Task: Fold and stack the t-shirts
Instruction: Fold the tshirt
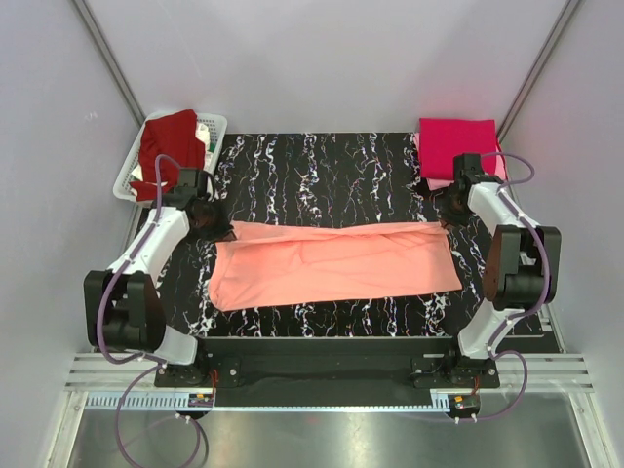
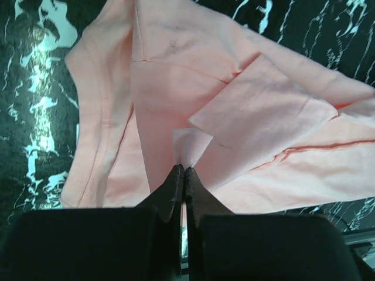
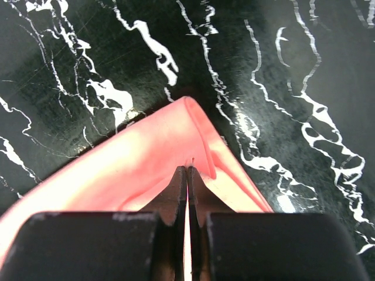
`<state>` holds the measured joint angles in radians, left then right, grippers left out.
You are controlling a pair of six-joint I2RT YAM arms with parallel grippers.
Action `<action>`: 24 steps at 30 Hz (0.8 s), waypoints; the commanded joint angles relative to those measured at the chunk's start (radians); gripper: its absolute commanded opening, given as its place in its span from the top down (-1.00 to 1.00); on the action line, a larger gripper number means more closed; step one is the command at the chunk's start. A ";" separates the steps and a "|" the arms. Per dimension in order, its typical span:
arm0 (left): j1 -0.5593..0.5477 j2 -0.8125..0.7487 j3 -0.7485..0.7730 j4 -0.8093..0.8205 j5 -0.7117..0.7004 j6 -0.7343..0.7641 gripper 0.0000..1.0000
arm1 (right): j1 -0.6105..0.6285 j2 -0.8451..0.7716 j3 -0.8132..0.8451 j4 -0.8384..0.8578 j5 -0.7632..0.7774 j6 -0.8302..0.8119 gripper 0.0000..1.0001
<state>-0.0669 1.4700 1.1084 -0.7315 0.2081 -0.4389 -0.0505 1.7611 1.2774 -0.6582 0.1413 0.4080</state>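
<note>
Left gripper [image 2: 183,171]: jaws pressed together on a small flap of the salmon-peach t-shirt [image 1: 336,263], at that shirt's far left corner. Right gripper [image 3: 187,170]: jaws likewise closed, pinching the rolled edge of the same shirt at its far right corner.

Table [image 1: 322,166]: black top with white marble veining, bearing all the items below.

Salmon-peach t-shirt: lies in a long band across the middle of the table, left to right, doubled over along its length with a crease running through the middle; a sleeve is folded inward near the left end.

White basket [image 1: 216,125]: plastic, at the far left corner of the table.

Dark maroon t-shirt [image 1: 168,141]: bunched, draped over the basket and its near rim.

Crimson t-shirt [image 1: 456,141]: folded into a neat rectangle at the far right corner.

Light pink t-shirt [image 1: 437,182]: under the crimson one, only its edges showing.
</note>
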 commanded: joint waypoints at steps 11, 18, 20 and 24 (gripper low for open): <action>-0.010 -0.114 -0.122 0.037 -0.087 0.042 1.00 | -0.009 -0.137 -0.121 0.019 0.089 0.035 1.00; -0.013 -0.163 -0.160 0.014 -0.087 0.034 0.99 | -0.009 -0.187 -0.190 0.029 0.095 0.049 1.00; -0.016 -0.177 -0.171 -0.002 -0.087 0.026 0.96 | -0.009 -0.199 -0.216 0.026 0.098 0.058 1.00; -0.017 -0.212 -0.209 -0.032 -0.093 0.005 0.38 | -0.009 -0.245 -0.277 0.040 0.076 0.075 0.39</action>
<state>-0.0826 1.3048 0.9222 -0.7410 0.1429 -0.4160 -0.0544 1.5764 1.0290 -0.6395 0.1932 0.4667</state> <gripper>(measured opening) 0.204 0.168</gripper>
